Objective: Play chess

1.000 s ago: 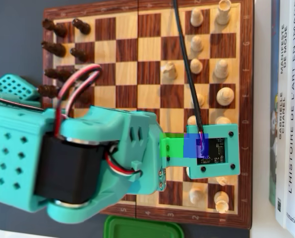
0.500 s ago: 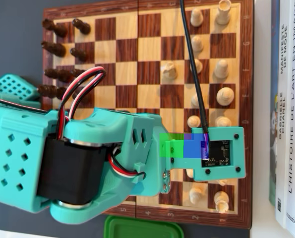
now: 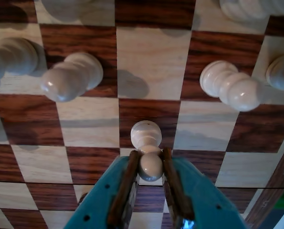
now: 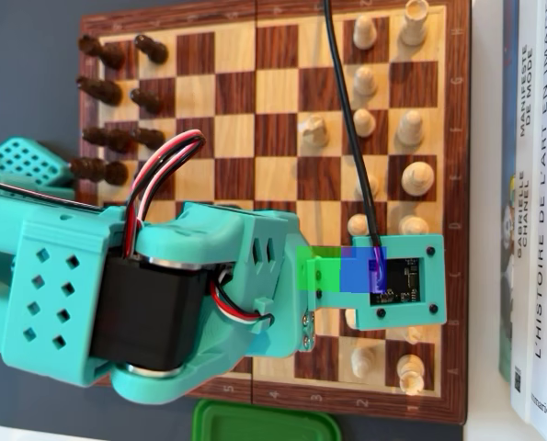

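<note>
my gripper [image 3: 151,164] is closed to pawn width, both fingers [image 3: 127,183] clamping 1 white pawn [image 3: 147,143] upright on the chessboard [image 3: 149,62].

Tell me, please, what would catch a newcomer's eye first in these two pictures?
In the overhead view, the big turquoise arm sprawls over the lower half of the chessboard, with dark pieces along the left edge and pale pieces on the right. In the wrist view, the gripper is closed around a white pawn, with a second white piece standing further off to its left.
</note>
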